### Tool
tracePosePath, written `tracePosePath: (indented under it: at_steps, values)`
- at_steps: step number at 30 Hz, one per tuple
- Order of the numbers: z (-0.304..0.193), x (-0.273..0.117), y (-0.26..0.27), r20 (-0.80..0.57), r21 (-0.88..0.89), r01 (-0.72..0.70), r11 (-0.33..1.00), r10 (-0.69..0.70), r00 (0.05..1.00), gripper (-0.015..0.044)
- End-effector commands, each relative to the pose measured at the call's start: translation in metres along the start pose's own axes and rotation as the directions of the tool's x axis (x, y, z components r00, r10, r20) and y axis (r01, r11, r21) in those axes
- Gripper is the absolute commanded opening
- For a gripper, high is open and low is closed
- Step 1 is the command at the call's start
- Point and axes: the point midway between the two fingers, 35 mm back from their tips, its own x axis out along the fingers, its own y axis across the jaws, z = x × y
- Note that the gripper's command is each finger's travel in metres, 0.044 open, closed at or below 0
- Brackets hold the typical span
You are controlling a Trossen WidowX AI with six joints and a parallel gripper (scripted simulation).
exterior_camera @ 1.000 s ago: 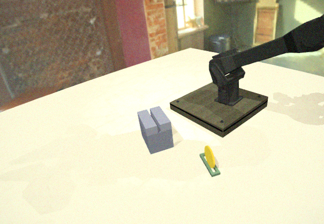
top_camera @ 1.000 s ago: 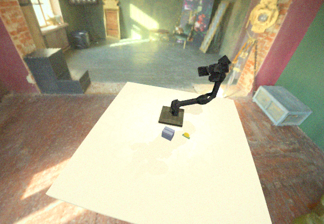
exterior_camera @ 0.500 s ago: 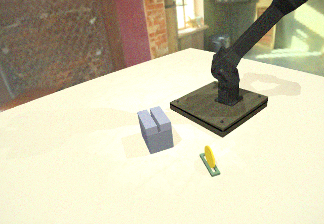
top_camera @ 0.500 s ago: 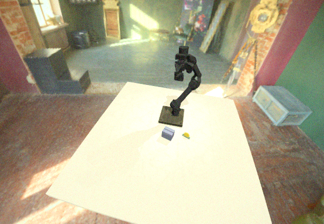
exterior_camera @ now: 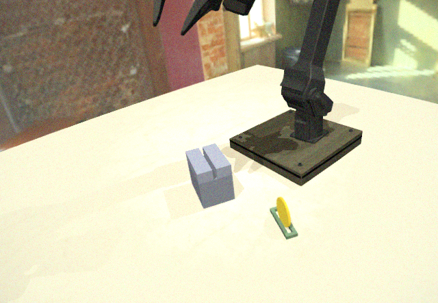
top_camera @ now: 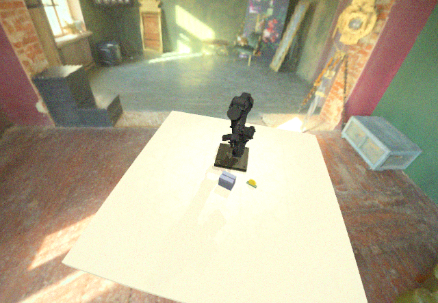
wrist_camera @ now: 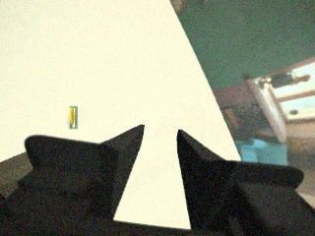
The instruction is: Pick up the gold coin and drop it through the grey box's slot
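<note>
White table (exterior_camera: 106, 257): task things sit near arm base plate (exterior_camera: 300, 151). Grey slotted box (exterior_camera: 210, 176) left of gold coin (exterior_camera: 283, 211), upright in green holder (exterior_camera: 285, 224). Gripper (exterior_camera: 170, 27) high above, fingers part-closed, gap empty. Risk: narrowed gap clips coin edge on descent, tipping it out.

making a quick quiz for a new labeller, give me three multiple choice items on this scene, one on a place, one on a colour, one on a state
1. Where is the coin?
A. on edge in the green holder
B. on the box lid
C. between the tool's fingers

2. What colour is the box?
A. red
B. pale grey
C. black

3. How is the tool?
A. shut on the coin
B. partly open, holding nothing
C. resting on the table

Answers: 1 A, the coin stands upright in its holder; 2 B, every box face looks pale grey; 3 B, the fingers hang high above the table with a bare gap between them.
</note>
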Motion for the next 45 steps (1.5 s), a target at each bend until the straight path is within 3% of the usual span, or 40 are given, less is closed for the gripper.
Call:
tracePosePath:
  at_steps: [1, 7, 12, 45]
  values:
    - [-0.002, 0.053, 0.048, -0.119, 0.049, -0.204, 0.978, 0.209, 0.971, 0.0161]
    - [-0.012, 0.106, 0.132, -0.366, 0.074, -0.411, 0.909, 0.408, 0.836, 0.0161]
    - [-0.024, 0.122, 0.180, -0.523, 0.056, -0.477, 0.877, 0.433, 0.734, 0.0161]
    - [-0.056, 0.172, 0.213, -0.527, 0.055, -0.479, 0.876, 0.433, 0.731, 0.0161]
